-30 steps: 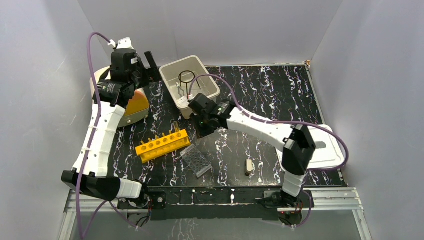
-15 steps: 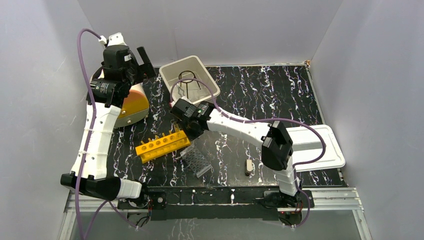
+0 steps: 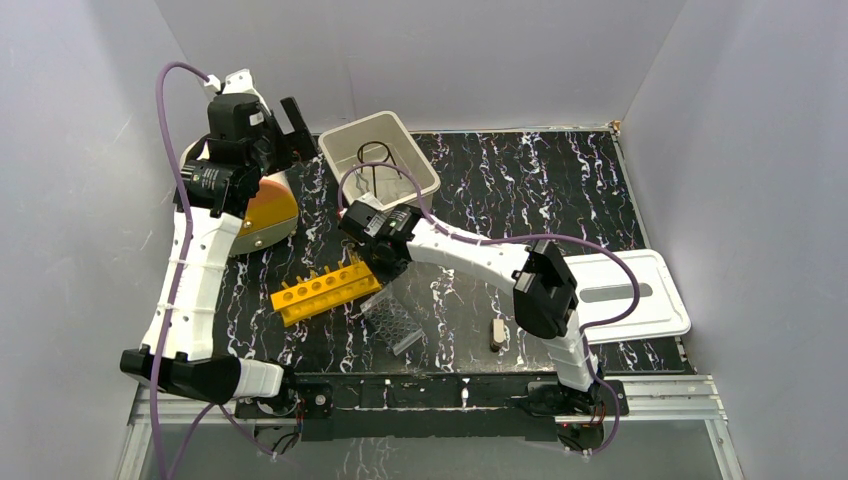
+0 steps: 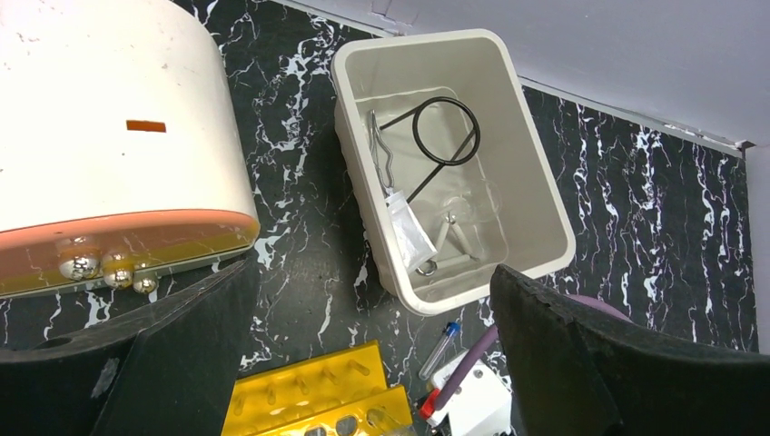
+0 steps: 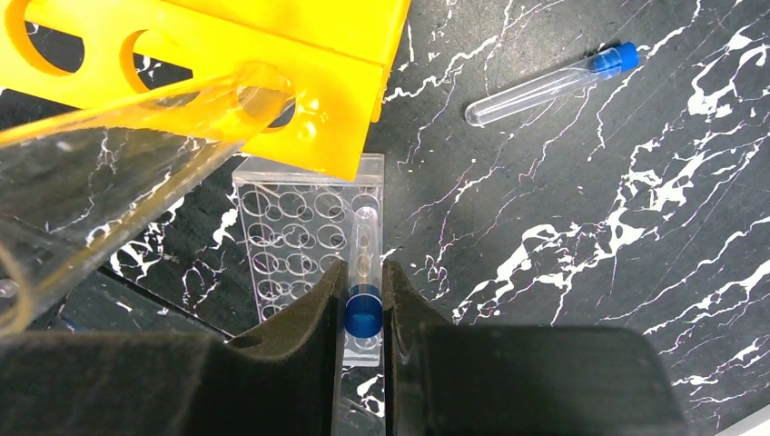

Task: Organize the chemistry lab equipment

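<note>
– What takes up the most room?
– The black marbled table (image 3: 520,180). A flat white lid (image 3: 640,300) lies at its right edge, and a white and orange machine (image 4: 109,136) sits far left.
– And the beige tub (image 4: 536,191)?
– At the back, just beside the machine. It holds a wire ring stand (image 4: 445,132), metal forceps (image 4: 381,150) and a small clear bag (image 4: 409,234).
– In front of it?
– A yellow rack (image 3: 325,288), with a clear tray of wells (image 3: 393,322) touching its right end.
– The arms?
– The left gripper (image 4: 370,282) hangs high up to the left of the tub, its jaws spread wide with nothing between them. The right gripper (image 5: 363,291) is clamped on a blue-capped tube (image 5: 364,245) over the clear tray.
– Anything smaller?
– A second capped tube (image 5: 554,84) lies on the table near the rack, and a small tan block (image 3: 497,333) sits well to the right of the tray.
</note>
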Robot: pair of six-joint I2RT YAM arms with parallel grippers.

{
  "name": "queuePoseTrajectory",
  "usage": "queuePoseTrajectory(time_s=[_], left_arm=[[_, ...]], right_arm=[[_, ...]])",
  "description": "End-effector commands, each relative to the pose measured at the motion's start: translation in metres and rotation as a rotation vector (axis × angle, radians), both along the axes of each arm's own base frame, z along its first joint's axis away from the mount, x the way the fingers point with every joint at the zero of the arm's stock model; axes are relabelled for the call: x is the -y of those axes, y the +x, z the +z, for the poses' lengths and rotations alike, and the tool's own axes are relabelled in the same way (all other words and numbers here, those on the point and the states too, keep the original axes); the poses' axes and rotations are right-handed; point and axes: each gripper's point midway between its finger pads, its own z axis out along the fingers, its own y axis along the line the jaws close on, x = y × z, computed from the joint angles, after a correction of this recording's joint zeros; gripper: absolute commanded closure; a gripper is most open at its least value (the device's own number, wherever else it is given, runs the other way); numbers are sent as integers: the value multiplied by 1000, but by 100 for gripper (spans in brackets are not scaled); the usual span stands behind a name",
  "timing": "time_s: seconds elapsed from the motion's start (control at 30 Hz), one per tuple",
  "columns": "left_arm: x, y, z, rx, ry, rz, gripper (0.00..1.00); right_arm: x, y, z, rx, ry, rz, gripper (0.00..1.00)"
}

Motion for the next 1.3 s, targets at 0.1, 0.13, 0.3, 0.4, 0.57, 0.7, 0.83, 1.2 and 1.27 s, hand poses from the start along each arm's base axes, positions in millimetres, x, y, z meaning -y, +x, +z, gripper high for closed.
queuePoseTrajectory(time_s=[0.1,0.13,0.3,0.4,0.57,0.7,0.83,1.2,1.27], left_arm=[[1,-10,12,40,-17,-17,2],[1,-11,12,39,-17,-18,2],[0,-13,11,39,-13,-18,2],[0,-14,11,40,-13,-18,2],[-1,-15,10,37,-11,-18,2],[-1,-15,10,35,-14,-18,2],[0,-16,9,33,-17,-20,2],[1,-18,7,26,-25,-24,2],[1,-18,7,27,-26,-23,2]], right_arm=[[-11,7,7,35,51,-3,88],[-11,7,7,34,51,-4,88],[-9,5,0,21,36,-9,88],[-7,5,-4,19,27,-13,87],[-4,6,-2,32,36,-40,83],[-7,7,4,55,90,-59,78],[-10,9,3,64,116,-82,76],[-11,10,4,66,127,-95,67],[-11,10,6,68,130,-98,63]])
